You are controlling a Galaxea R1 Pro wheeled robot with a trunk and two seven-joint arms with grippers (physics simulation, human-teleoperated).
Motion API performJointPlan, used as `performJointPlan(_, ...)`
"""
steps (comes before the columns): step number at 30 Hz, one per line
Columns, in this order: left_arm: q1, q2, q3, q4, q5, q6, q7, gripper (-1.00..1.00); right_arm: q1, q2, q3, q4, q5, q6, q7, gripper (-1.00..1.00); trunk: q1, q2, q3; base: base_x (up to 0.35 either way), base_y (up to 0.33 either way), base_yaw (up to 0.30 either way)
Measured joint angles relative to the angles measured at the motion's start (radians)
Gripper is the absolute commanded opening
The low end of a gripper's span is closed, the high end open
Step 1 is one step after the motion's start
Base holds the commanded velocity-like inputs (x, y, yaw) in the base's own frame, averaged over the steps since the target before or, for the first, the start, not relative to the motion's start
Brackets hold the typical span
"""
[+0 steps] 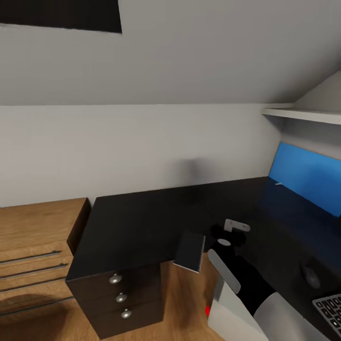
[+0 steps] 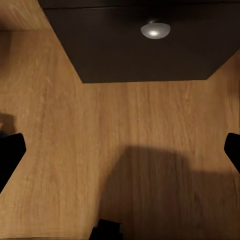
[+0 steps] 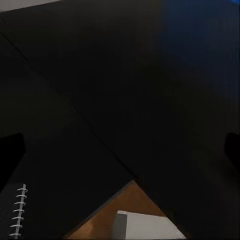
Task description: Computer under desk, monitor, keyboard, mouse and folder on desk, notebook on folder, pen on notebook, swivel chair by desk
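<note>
The notebook (image 1: 190,251) lies half over the inner edge of the desk (image 1: 142,222), probably slid there for an easy pinch; the right gripper (image 1: 232,237) hovers just beside it at three o'clock, its spread impossible to judge; the mouse (image 1: 310,276) and keyboard (image 1: 330,308) sit toward four o'clock, the blue panel (image 1: 308,175) at two; the left gripper (image 2: 120,150) hangs wide open over the floor (image 2: 125,135).
</note>
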Motion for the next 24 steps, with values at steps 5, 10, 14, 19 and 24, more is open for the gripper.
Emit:
performJointPlan(5, 0.000, 0.000, 0.000, 0.000, 0.000, 0.000, 0.000, 1.00, 0.001, 0.008, 0.011, 0.001, 0.000, 0.000, -0.001, 1.00, 0.000, 0.000, 0.000, 0.000, 0.000, 0.277)
performJointPlan(10, 0.000, -0.001, 0.000, 0.000, 0.000, -0.001, 0.000, 1.00, 0.001, 0.012, 0.024, 0.002, 0.001, 0.000, -0.001, 1.00, 0.000, 0.000, 0.000, 0.000, 0.000, 0.261)
performJointPlan(14, 0.000, -0.001, 0.000, 0.000, 0.000, -0.002, 0.000, 1.00, 0.002, 0.013, 0.032, 0.002, 0.001, 0.002, 0.000, 1.00, 0.000, 0.000, 0.000, 0.000, 0.000, 0.130)
performJointPlan(19, 0.000, -0.001, 0.000, 0.000, 0.000, -0.002, 0.000, 1.00, 0.002, 0.012, 0.051, 0.001, 0.001, 0.002, 0.000, 1.00, 0.000, 0.000, 0.000, 0.000, 0.000, 0.041)
performJointPlan(24, 0.000, -0.002, 0.000, 0.000, 0.000, -0.002, 0.000, 1.00, 0.003, 0.010, 0.089, 0.000, 0.002, 0.003, 0.001, 1.00, 0.000, 0.000, 0.000, 0.000, 0.000, 0.008)
